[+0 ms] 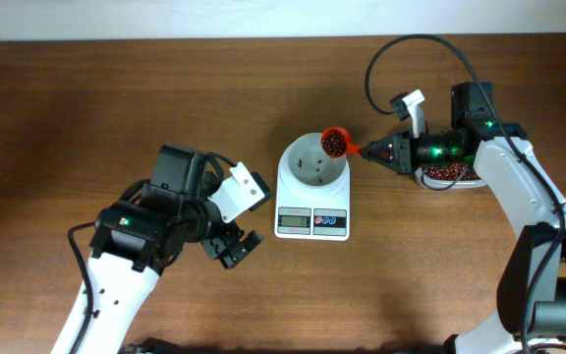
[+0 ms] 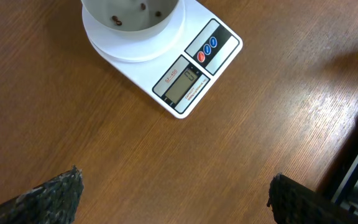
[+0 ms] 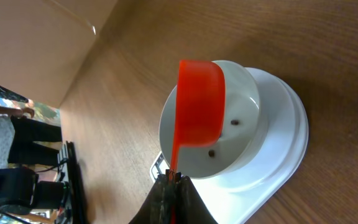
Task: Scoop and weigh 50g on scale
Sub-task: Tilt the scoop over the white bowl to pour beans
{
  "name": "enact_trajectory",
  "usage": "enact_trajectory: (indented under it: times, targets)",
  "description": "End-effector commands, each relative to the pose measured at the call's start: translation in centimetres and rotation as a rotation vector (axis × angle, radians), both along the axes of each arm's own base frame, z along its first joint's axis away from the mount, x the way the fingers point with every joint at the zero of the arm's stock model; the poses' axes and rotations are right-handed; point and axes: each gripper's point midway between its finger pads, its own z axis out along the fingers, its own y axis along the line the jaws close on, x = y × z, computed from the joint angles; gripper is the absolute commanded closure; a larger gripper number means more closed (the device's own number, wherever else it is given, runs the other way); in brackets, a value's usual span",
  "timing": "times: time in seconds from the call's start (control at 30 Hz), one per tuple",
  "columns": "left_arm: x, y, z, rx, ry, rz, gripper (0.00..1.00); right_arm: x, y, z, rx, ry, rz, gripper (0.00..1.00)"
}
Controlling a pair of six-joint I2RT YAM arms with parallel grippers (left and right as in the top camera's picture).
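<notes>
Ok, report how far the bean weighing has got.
Done: a few beans lie in the bowl of the scale. In hand: the right hand, shut on the red scoop, holds a full load at the bowl's rim. Left: tipping it in and checking the display, unreadable here. The left hand is open, idle.

Left of the scale (image 1: 312, 187), the left arm (image 1: 111, 280) wears white shells over black joint housings, with a thin black cable loop. Right of the scale, the right arm (image 1: 521, 185) matches, adding green lights and a long black cable.
</notes>
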Motion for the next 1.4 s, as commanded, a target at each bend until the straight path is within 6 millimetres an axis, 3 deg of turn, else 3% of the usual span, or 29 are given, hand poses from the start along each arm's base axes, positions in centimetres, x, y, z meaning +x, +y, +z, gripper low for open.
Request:
enact_trajectory:
  times: [0.0, 0.5, 0.63, 0.77, 0.83, 0.9, 0.97, 1.0, 1.07, 1.13, 1.2, 1.27, 1.3, 1.37]
  targets:
    - [0.4, -0.1, 0.9, -0.013, -0.029, -0.014, 0.01, -0.1, 0.3, -0.1, 0.0, -0.019, 0.023, 0.96]
    - [0.4, -0.1, 0.9, -0.013, -0.029, -0.014, 0.01, -0.4, 1.3, 0.4, 0.024, -0.077, 0.076, 0.96]
    - [0.4, -0.1, 0.9, -0.013, -0.029, -0.014, 0.01, 0.1, 1.3, -0.8, -0.051, -0.021, 0.024, 0.96]
    - [0.4, -0.1, 0.9, -0.013, -0.029, -0.014, 0.01, -0.4, 2.1, -0.7, -0.037, -0.017, 0.051, 0.96]
    - [0.4, -0.1, 0.9, -0.013, -0.029, -0.014, 0.01, 0.2, 1.4, -1.8, -0.11, 0.028, -0.011, 0.96]
    - [0.4, -0.1, 0.9, -0.013, -0.029, -0.014, 0.01, -0.8, 2.4, -0.6, -0.034, -0.043, 0.085, 0.96]
    - [0.4, -0.1, 0.9, -0.013, -0.029, -0.014, 0.01, -0.1, 1.7, -1.6, -0.096, 0.02, 0.01, 0.96]
    - [0.4, -0.1, 0.9, -0.013, -0.029, -0.014, 0.01, -1.0, 2.6, -0.3, -0.017, -0.052, 0.1, 0.96]
    - [0.4, -0.1, 0.9, -0.013, -0.029, -0.014, 0.01, 0.0, 1.6, -1.5, -0.095, 0.003, 0.013, 0.96]
    - [0.4, -0.1, 0.9, -0.013, -0.029, -0.014, 0.01, -0.8, 2.4, -0.7, -0.041, -0.045, 0.084, 0.96]
    - [0.4, -0.1, 0.9, -0.013, -0.029, -0.014, 0.01, 0.0, 1.7, -1.5, -0.096, 0.0, 0.018, 0.96]
    - [0.4, -0.1, 0.9, -0.013, -0.029, -0.014, 0.01, -0.9, 2.7, -0.3, -0.023, -0.067, 0.101, 0.96]
    - [0.4, -0.1, 0.9, -0.013, -0.029, -0.014, 0.01, -0.1, 2.2, -1.1, -0.079, -0.05, 0.058, 0.96]
    - [0.4, -0.1, 0.9, -0.013, -0.029, -0.014, 0.01, -0.7, 2.6, -0.5, -0.041, -0.081, 0.103, 0.96]
